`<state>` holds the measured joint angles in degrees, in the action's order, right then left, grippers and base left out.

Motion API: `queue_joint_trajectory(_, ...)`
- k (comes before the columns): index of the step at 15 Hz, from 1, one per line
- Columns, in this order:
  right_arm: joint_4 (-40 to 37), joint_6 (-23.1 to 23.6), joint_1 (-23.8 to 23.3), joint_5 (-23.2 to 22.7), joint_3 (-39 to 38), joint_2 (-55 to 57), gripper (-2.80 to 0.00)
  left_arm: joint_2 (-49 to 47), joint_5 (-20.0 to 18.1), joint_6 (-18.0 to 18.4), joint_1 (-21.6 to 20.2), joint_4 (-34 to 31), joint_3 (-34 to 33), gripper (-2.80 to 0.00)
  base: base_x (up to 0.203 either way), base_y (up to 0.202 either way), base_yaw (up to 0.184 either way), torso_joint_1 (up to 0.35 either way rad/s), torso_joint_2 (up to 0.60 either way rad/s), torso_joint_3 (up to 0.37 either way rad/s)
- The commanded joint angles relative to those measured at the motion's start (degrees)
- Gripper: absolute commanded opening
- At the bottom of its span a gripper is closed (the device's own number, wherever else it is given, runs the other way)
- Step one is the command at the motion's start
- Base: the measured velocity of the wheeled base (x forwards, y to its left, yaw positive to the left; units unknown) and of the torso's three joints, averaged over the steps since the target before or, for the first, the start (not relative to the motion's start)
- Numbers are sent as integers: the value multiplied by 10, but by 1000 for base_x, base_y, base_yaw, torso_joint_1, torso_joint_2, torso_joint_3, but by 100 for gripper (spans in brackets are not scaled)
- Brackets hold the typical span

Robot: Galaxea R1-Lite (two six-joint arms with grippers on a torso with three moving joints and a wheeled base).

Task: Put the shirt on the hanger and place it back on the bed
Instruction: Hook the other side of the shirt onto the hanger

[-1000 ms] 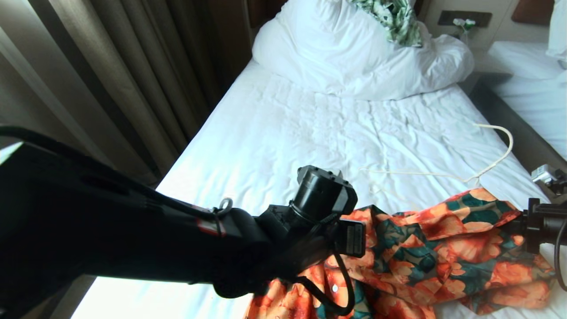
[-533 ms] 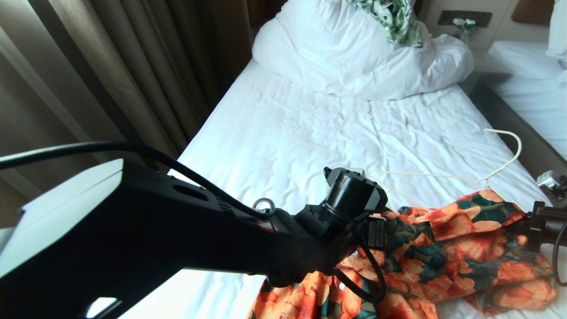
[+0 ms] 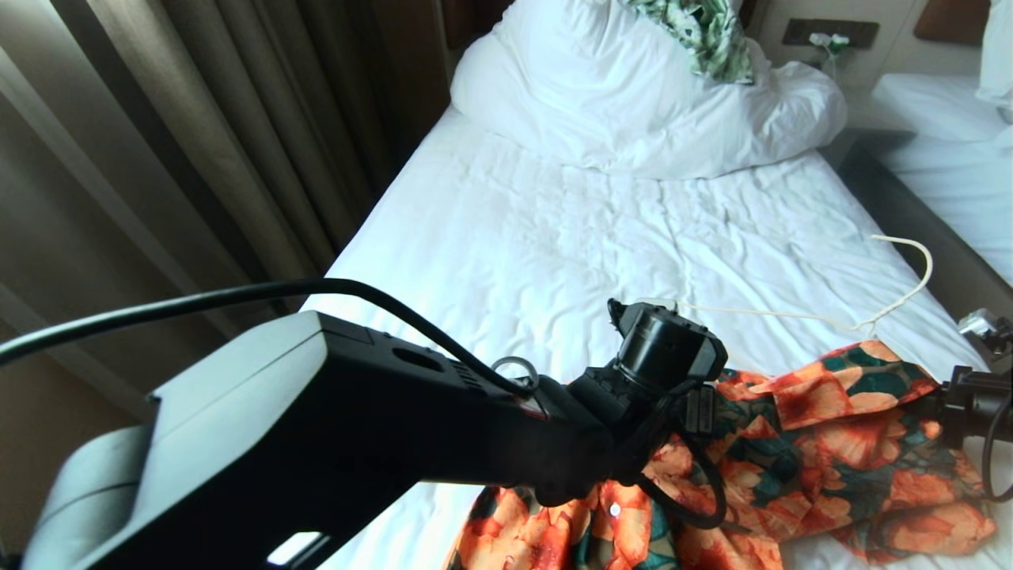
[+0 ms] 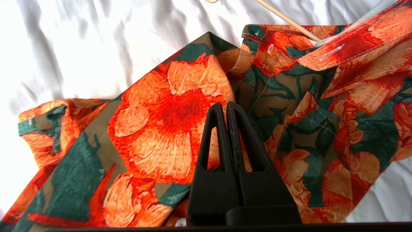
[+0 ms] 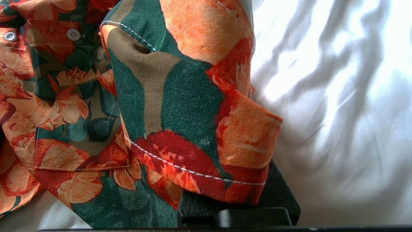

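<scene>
The shirt [image 3: 799,443], orange flowers on teal leaves, lies crumpled on the near right of the bed [image 3: 538,237]. My left gripper [image 4: 227,108] hovers just over the shirt [image 4: 167,122] with its fingers shut and nothing between them; in the head view its wrist [image 3: 665,356] hides the fingers. At the right edge my right gripper [image 3: 946,396] is shut on a hemmed fold of the shirt [image 5: 193,129], which drapes over and hides its fingers. The cream hanger [image 3: 791,313] lies on the sheet beyond the shirt, partly under its collar, and shows as a thin bar [image 4: 286,20].
A bunched white duvet and pillow [image 3: 633,103] fill the far end, with a green-and-white cloth [image 3: 708,36] on top. Curtains [image 3: 198,142] hang along the left side. A dark gap [image 3: 910,206] separates this bed from a second white bed [image 3: 950,134] at the right.
My left arm has moved to the right, over the shirt. The shirt and the hanger's hook have shifted slightly right with the right gripper.
</scene>
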<state>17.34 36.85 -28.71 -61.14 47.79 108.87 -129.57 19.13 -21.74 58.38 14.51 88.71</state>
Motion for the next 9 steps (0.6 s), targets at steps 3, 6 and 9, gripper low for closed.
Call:
queue_joint_trajectory(3, 2, 3, -12, -10, 2, 16, -280, -60, 16, 8, 5, 2, 42, -280, 0, 0, 0, 0, 0, 0)
queue_joint_trajectory(6, 2, 0, -21, -21, 10, 17, -280, -76, 15, 4, 13, 2, 32, -280, 0, 0, 0, 0, 0, 0)
queue_joint_trajectory(9, 0, -27, -21, -21, 23, 17, -280, -97, 15, 2, 36, 3, 15, -280, 0, 0, 0, 0, 0, 0)
